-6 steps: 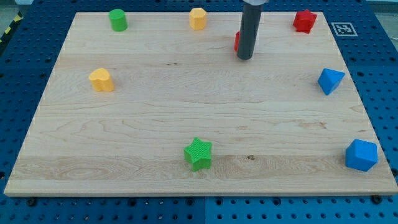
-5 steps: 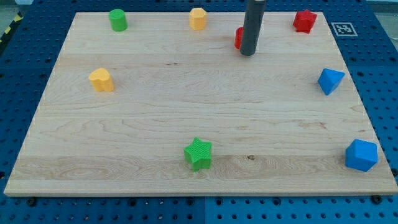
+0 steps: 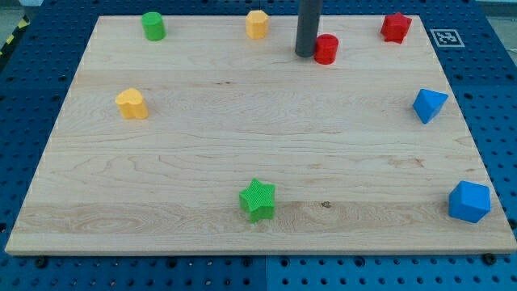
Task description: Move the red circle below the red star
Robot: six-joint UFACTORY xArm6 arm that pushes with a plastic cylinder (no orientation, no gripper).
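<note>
The red circle (image 3: 326,49) is a short red cylinder near the view's top, right of centre. The red star (image 3: 396,27) sits at the top right of the wooden board (image 3: 242,137), to the right of the circle and a little higher. My tip (image 3: 305,54) is the end of the dark rod, right against the red circle's left side.
A green cylinder (image 3: 153,25) and a yellow hexagon block (image 3: 257,23) sit along the top. A yellow block (image 3: 132,103) is at the left, a green star (image 3: 258,200) at the bottom centre. A blue block (image 3: 429,105) and a larger blue block (image 3: 469,201) are at the right.
My tip has moved from the red circle's right front to its left side and a little back. The red circle now shows fully, slightly further right.
</note>
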